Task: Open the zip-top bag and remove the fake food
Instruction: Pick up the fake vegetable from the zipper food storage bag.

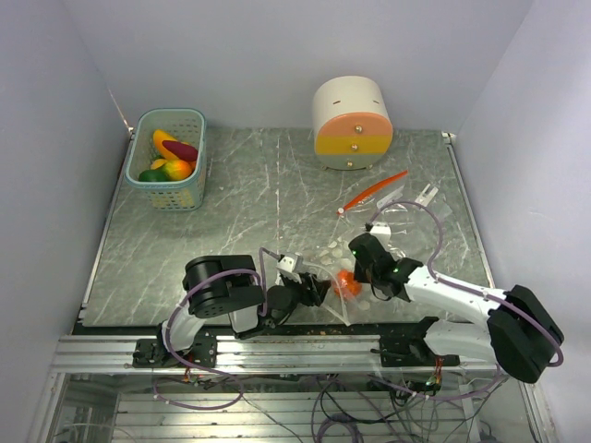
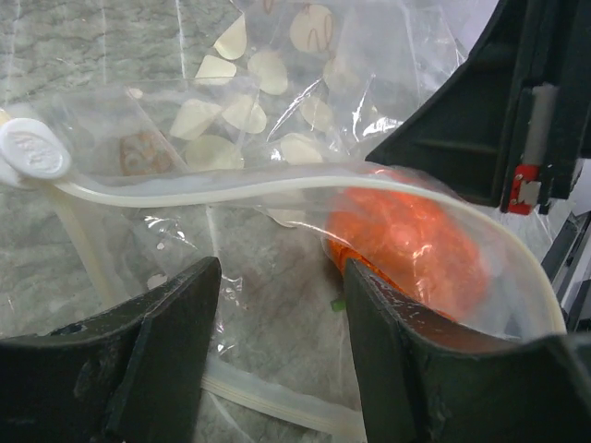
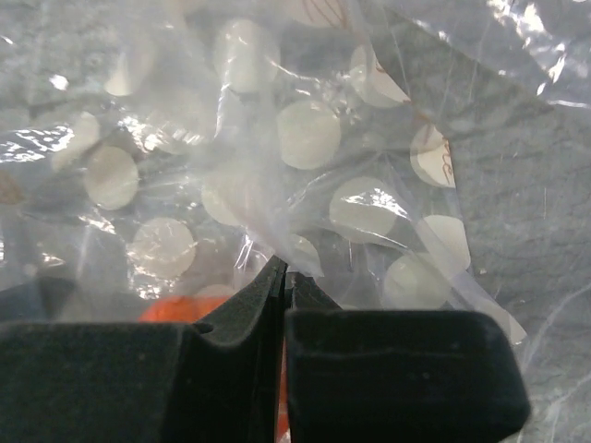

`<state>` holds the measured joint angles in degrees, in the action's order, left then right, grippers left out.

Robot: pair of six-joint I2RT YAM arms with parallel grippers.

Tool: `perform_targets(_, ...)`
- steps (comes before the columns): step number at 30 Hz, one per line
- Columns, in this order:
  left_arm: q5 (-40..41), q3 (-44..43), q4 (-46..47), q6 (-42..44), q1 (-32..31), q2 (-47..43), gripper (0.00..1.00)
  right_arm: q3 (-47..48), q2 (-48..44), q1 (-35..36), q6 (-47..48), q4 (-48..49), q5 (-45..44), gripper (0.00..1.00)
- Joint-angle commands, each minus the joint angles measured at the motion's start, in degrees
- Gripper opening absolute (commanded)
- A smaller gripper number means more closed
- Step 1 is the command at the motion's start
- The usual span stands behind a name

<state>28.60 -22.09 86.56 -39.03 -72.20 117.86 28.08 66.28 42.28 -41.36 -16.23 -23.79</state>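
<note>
The clear, pale-spotted plastic zip-top bag (image 1: 406, 226) lies on the grey marbled table (image 1: 259, 185) near its front edge, between the 2 arms. The right gripper (image 3: 284, 286) is clenched on a fold of the bag's film, its jaws pressed flat together. The left gripper (image 2: 277, 323) is released: its 2 black fingers (image 2: 166, 323) are spread over the film below the thick white zip rim (image 2: 231, 189), and nothing is grasped. 1 glossy orange piece of fake food (image 2: 406, 240) is seen inside the bag, behind that rim and just beside the finger on the right of the left wrist view (more pieces lie well apart in the teal plastic basket (image 1: 171, 196)). The 2 strips of rim are seen apart, so the mouth is judged to be open.

The step in hand is judged to be reaching in for the orange piece. It would be done well if the pinched film were lifted and held taut by the right gripper. The open fingers should be passed under the rim, not onto it. They should be closed only once the piece is straddled, since slick film could be pinched with it.
</note>
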Motion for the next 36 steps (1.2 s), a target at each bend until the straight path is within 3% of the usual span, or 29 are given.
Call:
perform_targets(1, -3.5, 2.2, 6.4, -0.3, 0.1, 5.2, 0.69, -3.6, 0.6, -0.4, -1.6, 3.7, 3.9, 0.0)
perform_targets(11, -4.6, 5.8, 11.8, -0.7, -2.4, 3.5, 0.79, -9.2, 1.9, -0.3, -4.0, 17.7, 16.5, 0.0)
perform_targets(19, 1.3, 11.9, 7.1, -1.3, -2.4, -1.4, 0.8, -8.1, -1.8, -1.5, -2.8, 13.3, 13.8, 0.0)
perform_targets(24, 3.3, 17.8, 12.3, -2.5, -3.2, -4.5, 0.77, -8.0, -3.3, -5.0, -1.0, 13.2, 16.0, 0.0)
perform_targets(27, 0.5, 17.3, 11.6, -2.7, -3.3, -6.5, 0.76, -8.2, -3.5, -5.6, -0.6, 13.4, 16.6, 0.0)
perform_targets(33, -1.8, 12.1, 12.4, -4.6, -6.2, -4.2, 0.62, -8.3, -4.6, -5.8, 0.0, 12.8, 16.4, 0.0)
perform_targets(36, -2.6, 11.2, 12.4, -5.2, -6.5, -4.4, 0.48, -8.7, -5.1, -5.8, 0.3, 12.4, 16.2, 0.0)
